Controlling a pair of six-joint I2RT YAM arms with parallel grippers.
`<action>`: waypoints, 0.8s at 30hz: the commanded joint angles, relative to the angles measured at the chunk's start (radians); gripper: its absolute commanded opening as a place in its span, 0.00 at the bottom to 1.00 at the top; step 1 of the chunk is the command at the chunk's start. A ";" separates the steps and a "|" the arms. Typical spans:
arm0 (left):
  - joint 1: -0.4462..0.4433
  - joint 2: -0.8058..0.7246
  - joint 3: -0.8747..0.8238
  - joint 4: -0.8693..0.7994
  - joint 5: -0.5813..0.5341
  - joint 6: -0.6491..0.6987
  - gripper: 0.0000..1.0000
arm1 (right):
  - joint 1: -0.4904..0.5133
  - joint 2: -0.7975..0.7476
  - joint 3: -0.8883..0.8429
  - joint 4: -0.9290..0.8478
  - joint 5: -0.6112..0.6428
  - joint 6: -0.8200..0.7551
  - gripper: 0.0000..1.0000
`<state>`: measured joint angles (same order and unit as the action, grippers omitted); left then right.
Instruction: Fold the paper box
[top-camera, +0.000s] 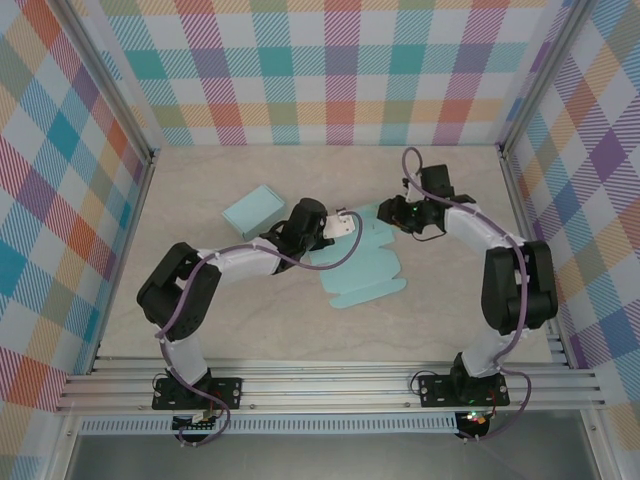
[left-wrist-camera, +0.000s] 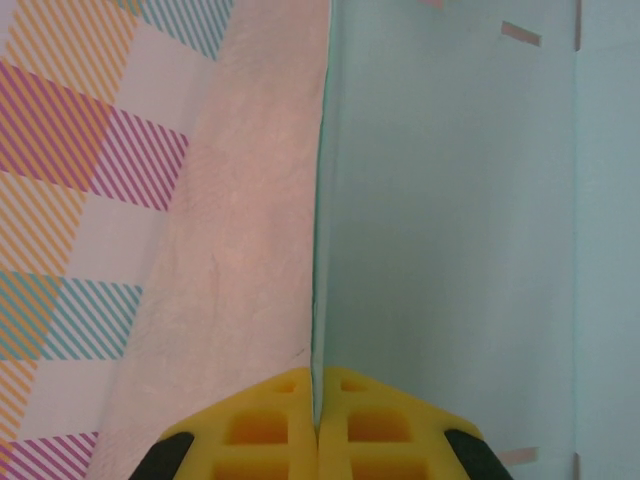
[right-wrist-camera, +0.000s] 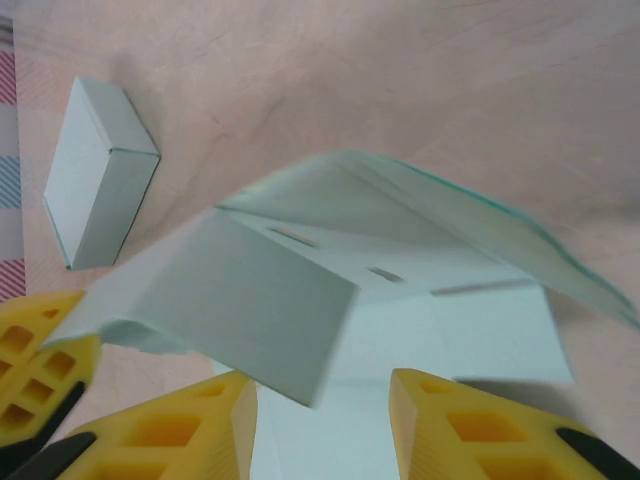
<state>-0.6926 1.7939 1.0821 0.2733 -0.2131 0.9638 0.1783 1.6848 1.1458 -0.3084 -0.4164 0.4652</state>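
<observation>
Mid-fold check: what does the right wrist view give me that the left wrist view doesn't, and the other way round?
Right wrist view: a small pale teal folded paper box lying apart on the table, and the right jaws open by a raised flap of the pale teal flat paper box blank. Left wrist view: the left jaws shut on that blank's edge, seen edge-on. Both: the blank and the beige tabletop.

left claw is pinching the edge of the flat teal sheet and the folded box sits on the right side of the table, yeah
Not quite. The left claw is pinching the edge of the flat teal sheet, but the folded box sits on the left side of the table, not the right; the top external view shows it.
</observation>
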 joint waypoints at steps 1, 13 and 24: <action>-0.009 -0.054 -0.035 0.121 -0.020 0.013 0.00 | -0.033 -0.017 -0.075 0.083 0.007 0.025 0.39; -0.015 -0.044 -0.045 0.100 -0.001 0.042 0.00 | -0.045 0.075 -0.118 0.208 0.038 0.008 0.40; -0.013 -0.040 -0.036 0.086 0.024 0.017 0.00 | -0.045 0.157 -0.119 0.317 0.027 0.038 0.43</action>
<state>-0.6983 1.7653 1.0344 0.3458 -0.2180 0.9920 0.1314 1.8210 1.0264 -0.0433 -0.3786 0.4911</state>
